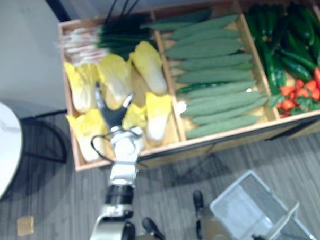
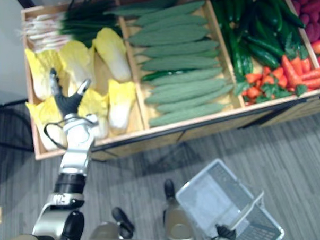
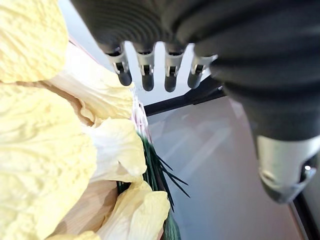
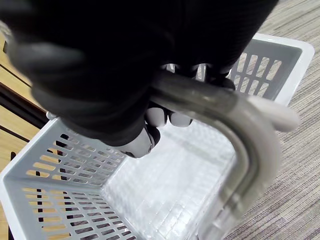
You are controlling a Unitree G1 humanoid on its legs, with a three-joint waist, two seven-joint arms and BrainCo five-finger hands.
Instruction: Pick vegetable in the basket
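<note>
Wooden crate [image 1: 228, 134] ahead: the spread-fingered left hand [image 1: 113, 115] should cup the yellow leafy cabbage [image 1: 115, 78] at its fingertips; the right hand [image 4: 115, 75] clamps the handle of the grey plastic basket [image 4: 30, 165].

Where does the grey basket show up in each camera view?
Left eye view: basket, lower right, below the wooden stand.
Right eye view: bottom, right of centre.
Right wrist view: close up, right hand curled round its handle.
Left wrist view: faces cabbages.
Shared landmark: the stand's wooden edge.
</note>
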